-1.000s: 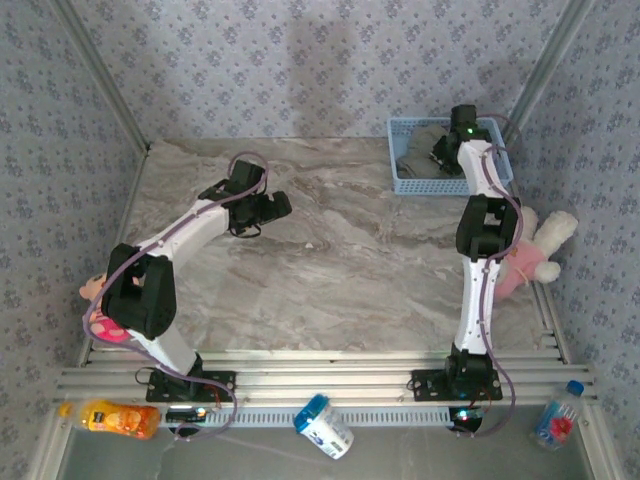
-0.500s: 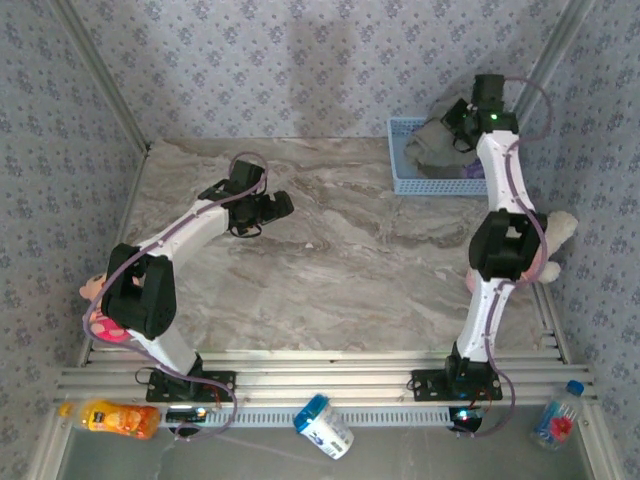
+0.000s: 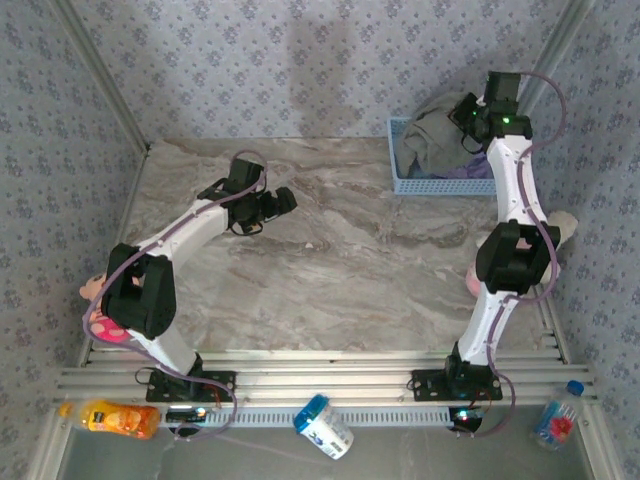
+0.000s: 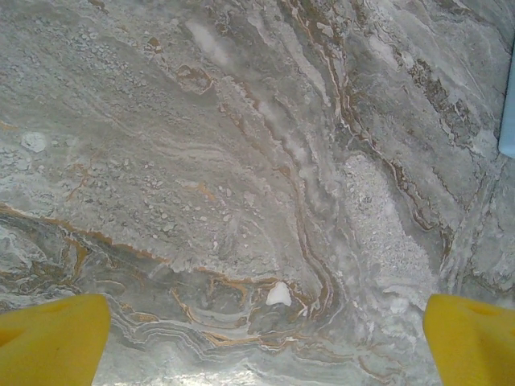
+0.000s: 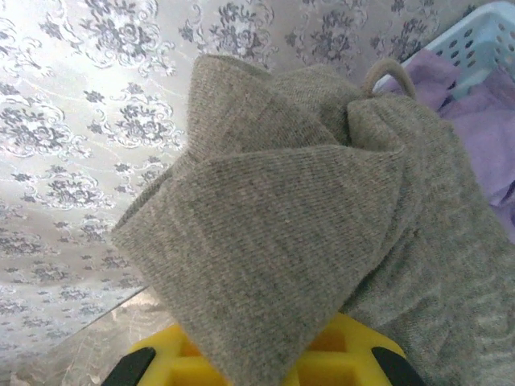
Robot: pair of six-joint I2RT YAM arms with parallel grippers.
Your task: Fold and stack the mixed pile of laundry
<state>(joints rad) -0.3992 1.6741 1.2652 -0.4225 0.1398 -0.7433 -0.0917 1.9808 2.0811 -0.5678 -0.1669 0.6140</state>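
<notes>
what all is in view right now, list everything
gray garment: one, gray, held above the basket
lavender garment: one, lavender-purple, in the basket
basket: one, light blue, table's far right
right plush toy: one, pink-white, right edge
left plush toy: one, pink, left edge
orange bottle: one, near left
container: one, blue-white, near centre
clear bottle: one, blue cap, near right
table: one, gray marble
left gripper: open, over bare table
right gripper: shut on gray garment
</notes>
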